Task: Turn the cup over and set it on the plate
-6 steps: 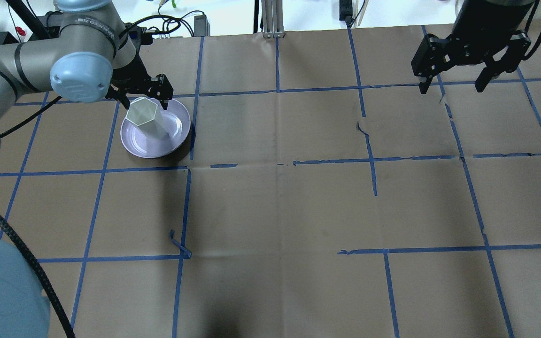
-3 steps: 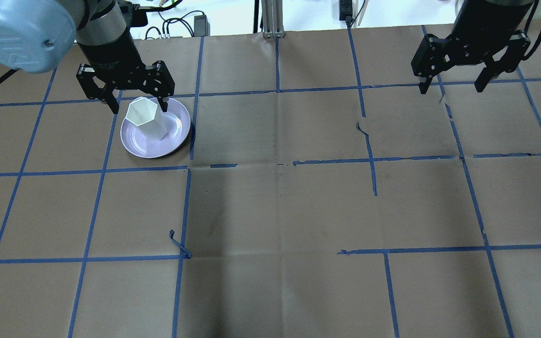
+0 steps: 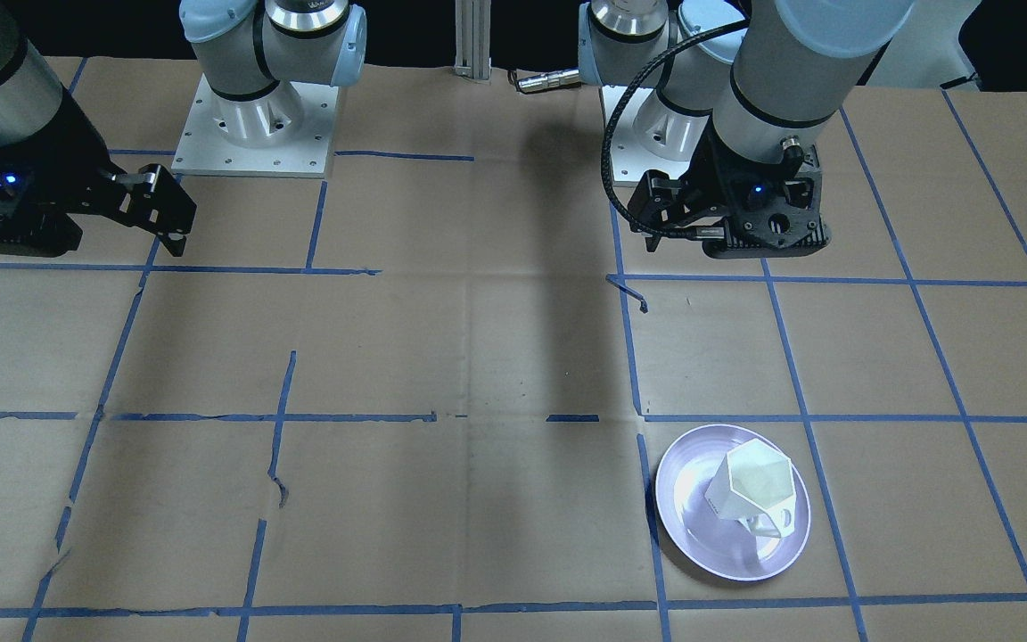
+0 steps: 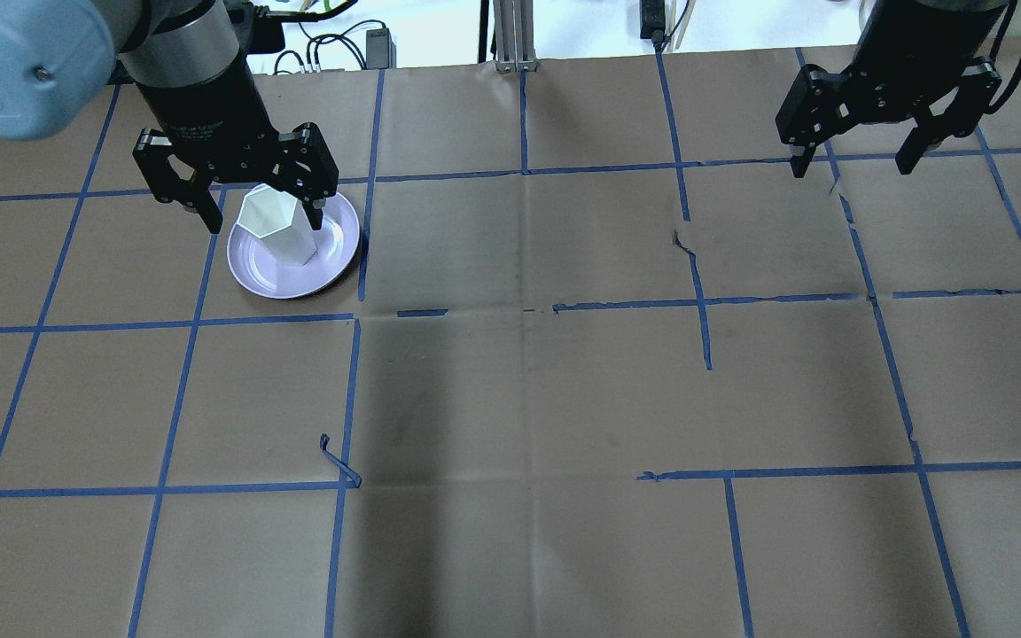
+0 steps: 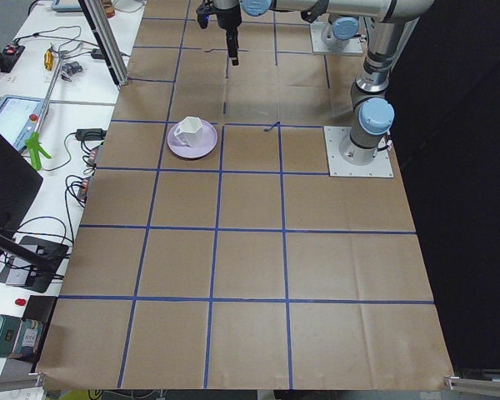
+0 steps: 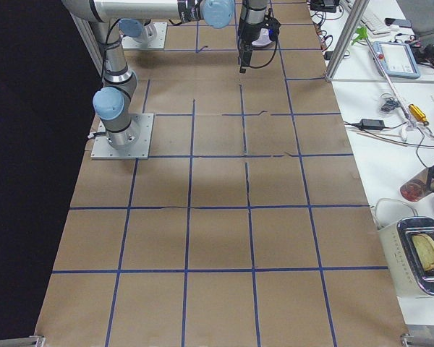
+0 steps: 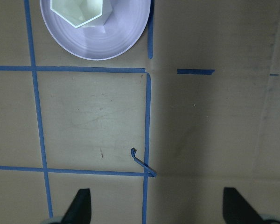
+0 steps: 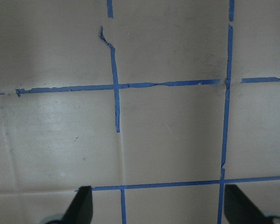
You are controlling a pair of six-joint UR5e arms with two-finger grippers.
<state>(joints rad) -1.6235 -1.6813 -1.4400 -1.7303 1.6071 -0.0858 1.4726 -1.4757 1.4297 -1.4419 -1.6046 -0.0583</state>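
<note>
The pale lavender plate (image 4: 255,266) lies flat on the surface (image 4: 510,399). It sits near the long edge opposite the robot, on the robot's left half, roughly across from the left arm's base. Inside its raised rim stands the white faceted cup (image 4: 278,226), upright with its hexagonal mouth up. The cup's angular handle is turned toward that same long edge. The inside of the cup shows only bare pale facets.

The left arm's wrist hangs vertical, and the left claw (image 4: 262,215) points straight down. The front-facing view shows it held high over the surface on the robot's side of the plate, touching neither plate nor cup. Its jaws are spread wide with nothing between them. In the left wrist view the fingertips (image 7: 81,207) sit far apart at the bottom. The plate and cup lie against that view's top edge, and a tape curl (image 7: 142,163) lifts off the brown paper below the middle.

The right arm is over the robot's right half, about midway between the two long edges. The right claw (image 4: 853,164) also points down, well apart from the plate. Its jaws are spread wide and carry nothing. The right wrist view looks onto brown paper crossed by torn blue tape lines (image 8: 115,93).

Any lettering on the cup is too small to read.
</note>
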